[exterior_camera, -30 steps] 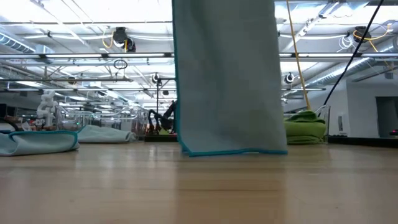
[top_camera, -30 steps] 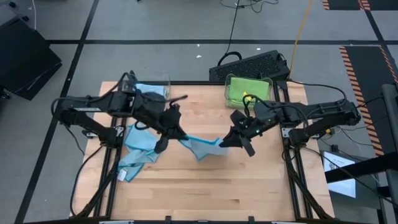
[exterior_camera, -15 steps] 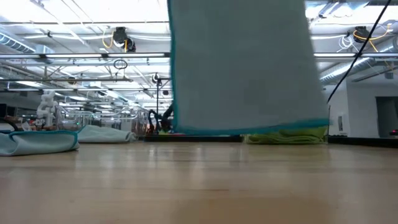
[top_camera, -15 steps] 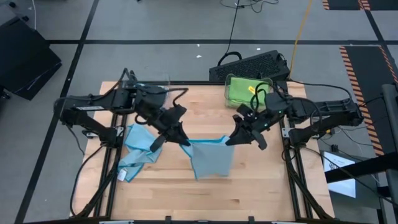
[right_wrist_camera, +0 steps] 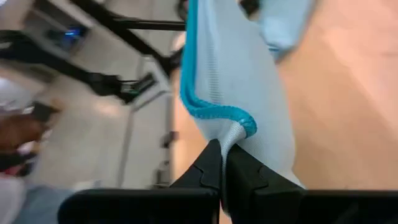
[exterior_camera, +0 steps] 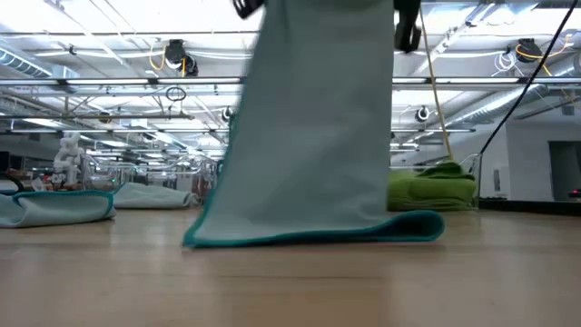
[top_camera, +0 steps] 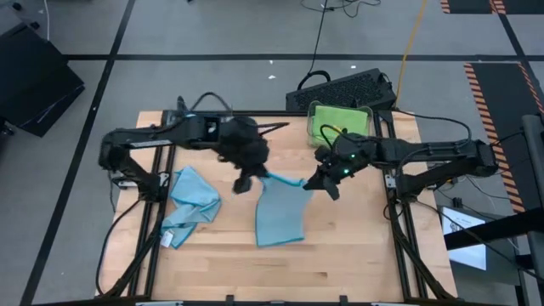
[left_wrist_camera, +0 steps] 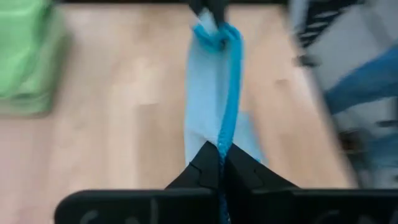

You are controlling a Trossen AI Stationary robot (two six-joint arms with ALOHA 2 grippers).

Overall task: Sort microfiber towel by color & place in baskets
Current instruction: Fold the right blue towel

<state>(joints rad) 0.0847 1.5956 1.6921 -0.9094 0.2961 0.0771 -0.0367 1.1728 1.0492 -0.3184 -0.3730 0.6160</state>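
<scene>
- Across the wooden table (top_camera: 340, 255), both dark arms reach toward the middle from either side.
- Between them hangs a light blue towel (top_camera: 280, 212), its top edge lifted and its lower edge trailing on the wood near the table's centre.
- Near the left edge lies a second blue towel (top_camera: 191, 200), crumpled and flat on the wood.
- At the far right corner sits a clear basket (top_camera: 338, 123) with a green towel (top_camera: 331, 121) folded inside.
- Left gripper (top_camera: 246, 180) pinches one upper corner of the hanging towel, fingers (left_wrist_camera: 205, 171) closed tight on the hem.
- Right gripper (top_camera: 316, 180) clamps the other upper corner, its fingers (right_wrist_camera: 211, 165) likewise pressed together on the cloth.
</scene>
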